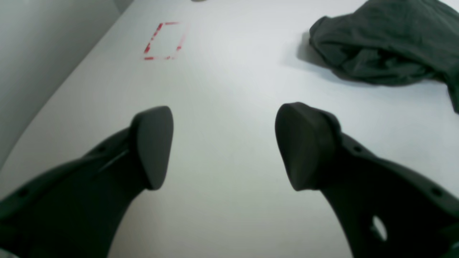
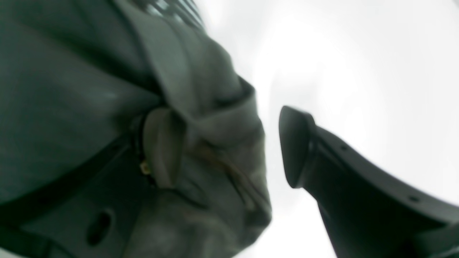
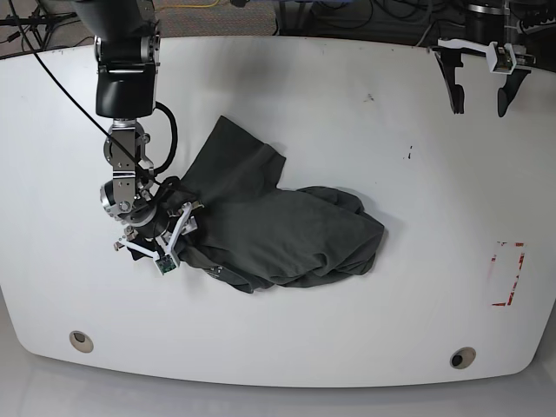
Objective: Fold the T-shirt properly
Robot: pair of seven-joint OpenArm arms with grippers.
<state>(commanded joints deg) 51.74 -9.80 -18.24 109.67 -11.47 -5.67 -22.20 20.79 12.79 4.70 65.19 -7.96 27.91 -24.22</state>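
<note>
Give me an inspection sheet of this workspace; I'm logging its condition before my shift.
Surface: white table, with red dashed marks near one side and two round holes by the edge.
Job's things: dark grey T-shirt, rumpled, not neatly folded.
Clutter: nothing seen.
Grippers: left open, away from the cloth; right open, fabric between its fingers, no clamp on it.
Cables: dark cables along the far edge.
Surroundings: grey area beyond the table's near edge.

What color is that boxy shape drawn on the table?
The boxy outline is red, with gaps in its line. It shows best in the left wrist view.
</note>
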